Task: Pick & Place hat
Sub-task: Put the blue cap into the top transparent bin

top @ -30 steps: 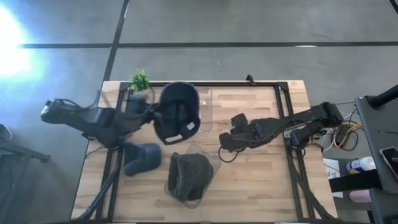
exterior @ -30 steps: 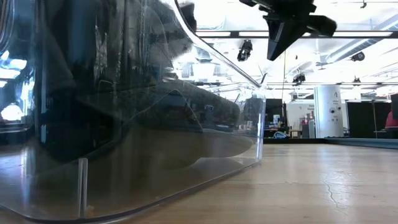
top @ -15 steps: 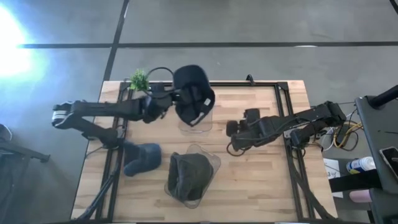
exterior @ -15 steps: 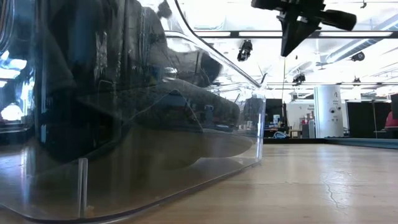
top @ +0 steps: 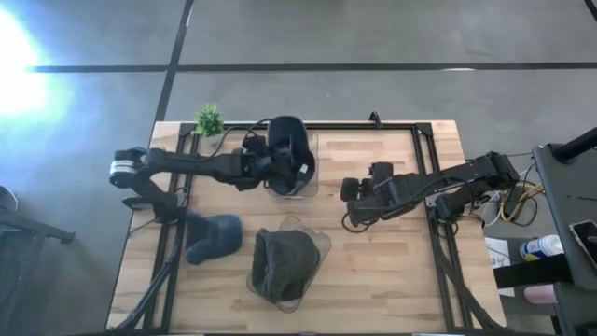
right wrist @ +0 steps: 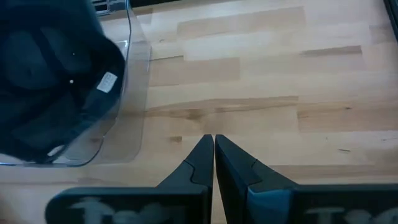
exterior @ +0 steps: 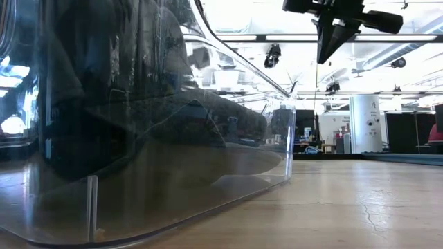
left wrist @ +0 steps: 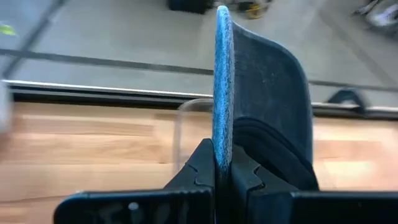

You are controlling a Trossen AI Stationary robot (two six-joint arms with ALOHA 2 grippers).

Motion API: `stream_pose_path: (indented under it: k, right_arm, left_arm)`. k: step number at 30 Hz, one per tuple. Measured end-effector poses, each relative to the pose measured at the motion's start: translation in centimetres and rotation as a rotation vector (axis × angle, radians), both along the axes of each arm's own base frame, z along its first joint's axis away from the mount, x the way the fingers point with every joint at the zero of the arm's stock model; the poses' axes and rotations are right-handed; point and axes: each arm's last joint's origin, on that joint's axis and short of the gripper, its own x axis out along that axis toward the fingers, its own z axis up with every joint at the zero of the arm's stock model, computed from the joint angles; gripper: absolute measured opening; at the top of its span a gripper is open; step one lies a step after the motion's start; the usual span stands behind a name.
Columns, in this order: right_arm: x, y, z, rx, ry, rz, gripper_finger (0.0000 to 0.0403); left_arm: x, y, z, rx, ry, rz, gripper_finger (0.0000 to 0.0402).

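Observation:
A dark navy cap (top: pixel 289 149) is at the clear stand (top: pixel 304 183) on the table's far middle. My left gripper (top: pixel 264 164) reaches in from the left and is shut on the cap. In the left wrist view the brim (left wrist: pixel 222 74) stands edge-on above my left gripper (left wrist: pixel 222 167), with the crown (left wrist: pixel 270 118) beside it. The right wrist view shows the cap's inside (right wrist: pixel 50 74) against the stand's clear wall (right wrist: pixel 134 93). My right gripper (top: pixel 348 193) (right wrist: pixel 214 142) hovers shut to the right of the stand, above bare wood; in the low view it points down (exterior: pixel 331 57). My left gripper pinches the cap's brim (left wrist: pixel 222 146) between its two fingers, coming level from the table's left. The brim stands on edge and runs on past the fingertips. The crown is over the clear stand; whether it rests there I cannot tell.
A lighter blue cap (top: pixel 213 236) lies on the table's near left. A dark grey hat (top: pixel 283 263) sits on a second clear stand (exterior: pixel 138 138) at the near middle. A small green plant (top: pixel 209 119) stands at the far left corner. Bare wood stretches to the right.
My left gripper has carried the navy cap toward the table's far right, stretching the arm out, then lowered it at the clear stand. The cap has turned and tilted somewhat, its open side still showing. My right gripper has drawn back a little toward the right edge.

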Motion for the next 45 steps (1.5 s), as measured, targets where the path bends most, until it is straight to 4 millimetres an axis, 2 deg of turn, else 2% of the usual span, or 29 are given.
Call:
stream_pose_path:
  k: [9,15,19,23,27,33,37,39,42,45]
  right_arm:
    - [0.0,-0.2,0.0,0.0,-0.001,-0.009,0.0013]
    - [0.1,-0.4,0.0,-0.014,0.043,0.041,0.0013]
    - [0.1,-0.4,0.0,-0.015,0.051,0.051,0.0013]
    - [0.1,-0.4,0.0,-0.021,0.068,0.074,0.0013]
    - [0.1,-0.4,0.0,-0.031,0.106,0.128,0.0013]
    - [0.3,-0.5,0.0,-0.047,0.162,0.216,0.0013]
    - [0.4,-0.7,0.1,-0.015,0.213,0.309,0.0013]
    - [0.7,-0.8,0.0,0.012,0.225,0.374,0.0013]
    - [1.7,-0.9,0.1,0.052,0.191,0.489,0.0013]
    - [3.0,-1.3,0.4,0.077,0.104,0.583,0.0013]
  left_arm:
    - [1.4,0.1,-1.2,-0.007,0.174,0.03,0.0008]
    - [4.3,-0.3,-1.4,0.02,0.282,-0.047,0.0011]
    - [5.7,-0.8,-1.7,0.031,0.357,-0.079,0.0038]
    - [5.5,-1.2,-2.2,0.012,0.433,-0.097,0.0082]
    - [4.4,-1.8,-1.5,-0.076,0.444,-0.132,0.0123]
    - [1.5,-3.8,2.9,-0.095,0.428,-0.236,0.015]
    - [-1.7,-5.5,6.1,-0.157,0.423,-0.355,0.0151]
    - [-3.6,-6.3,7.0,-0.213,0.444,-0.416,0.0151]
    - [-6.1,-7.5,7.2,-0.309,0.526,-0.538,0.0151]
    - [-8.2,-8.7,6.4,-0.448,0.59,-0.692,0.0151]
